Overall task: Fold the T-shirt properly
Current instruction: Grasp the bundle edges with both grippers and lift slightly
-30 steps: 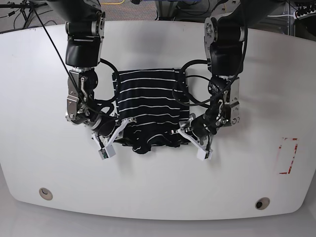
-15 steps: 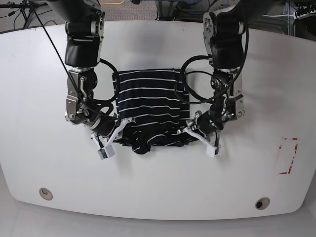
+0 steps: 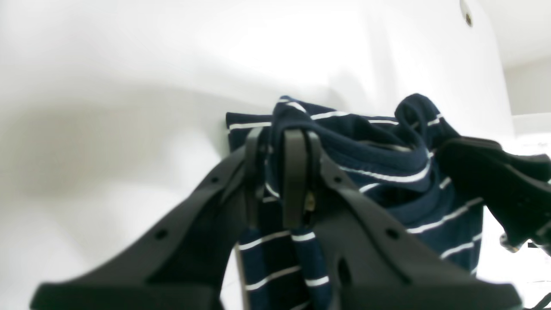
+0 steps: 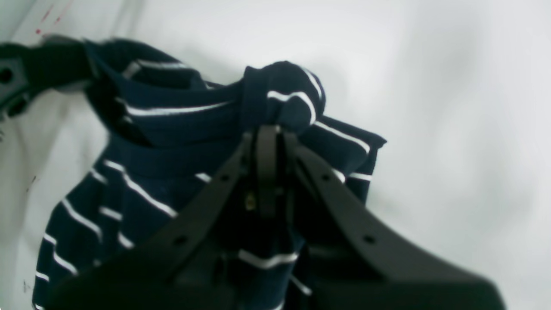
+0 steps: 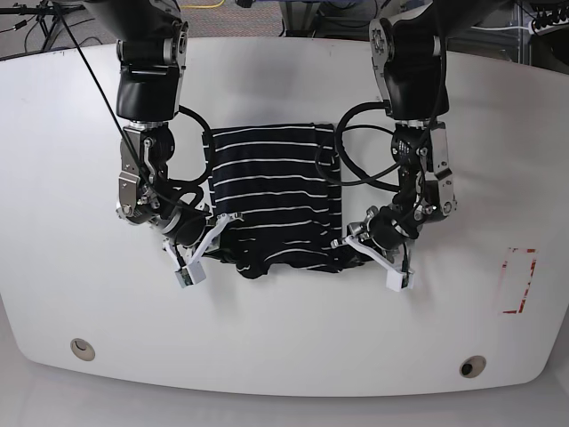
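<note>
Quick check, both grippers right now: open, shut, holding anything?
Left gripper: shut on a bunched edge of the T-shirt.
Right gripper: shut on the T-shirt's other near corner.

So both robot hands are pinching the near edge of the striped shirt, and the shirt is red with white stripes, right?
Not quite. The shirt is dark, black or navy, with thin white stripes, not red; the base view shows it plainly. The rest holds: the left hand and the right hand are each pinched shut on the shirt's near edge, as the wrist views show.
</note>
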`<state>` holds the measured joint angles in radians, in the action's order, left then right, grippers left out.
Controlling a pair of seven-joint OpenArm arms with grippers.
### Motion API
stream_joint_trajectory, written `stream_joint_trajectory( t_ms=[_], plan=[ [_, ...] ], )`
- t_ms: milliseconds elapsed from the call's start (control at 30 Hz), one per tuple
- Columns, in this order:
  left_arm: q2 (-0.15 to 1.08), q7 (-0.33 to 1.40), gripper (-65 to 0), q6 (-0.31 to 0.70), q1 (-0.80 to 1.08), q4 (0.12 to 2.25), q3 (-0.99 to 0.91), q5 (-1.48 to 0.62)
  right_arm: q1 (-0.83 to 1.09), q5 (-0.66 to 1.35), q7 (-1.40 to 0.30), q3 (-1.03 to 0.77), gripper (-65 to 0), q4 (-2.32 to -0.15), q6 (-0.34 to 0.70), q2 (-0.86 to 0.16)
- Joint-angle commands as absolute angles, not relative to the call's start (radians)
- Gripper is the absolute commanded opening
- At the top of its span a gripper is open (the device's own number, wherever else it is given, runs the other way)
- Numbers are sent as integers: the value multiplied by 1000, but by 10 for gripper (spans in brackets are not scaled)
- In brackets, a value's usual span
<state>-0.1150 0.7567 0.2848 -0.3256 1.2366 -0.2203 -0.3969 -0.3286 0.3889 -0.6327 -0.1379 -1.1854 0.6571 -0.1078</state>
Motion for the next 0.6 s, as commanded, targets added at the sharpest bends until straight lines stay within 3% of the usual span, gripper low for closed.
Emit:
stream_joint_trajectory(
  t_ms=[0,367,467,567],
  plan=[
    [-93,745,-592,289,-358,1276,-222,-414,-357,406,-610,-139,-650,-1207,662,-110],
    [-44,745,-589,289,-364,1268,-269,-414,-358,401,-610,-139,-640,-1207,661,-110],
    [-42,745,-587,289,-367,1268,-272,-414,-367,401,-610,-139,-579,-1205,661,-110],
    [-41,746,-571,289,-377,1268,-272,-414,-374,401,-610,-139,-471,-1202,659,-108]
  ],
)
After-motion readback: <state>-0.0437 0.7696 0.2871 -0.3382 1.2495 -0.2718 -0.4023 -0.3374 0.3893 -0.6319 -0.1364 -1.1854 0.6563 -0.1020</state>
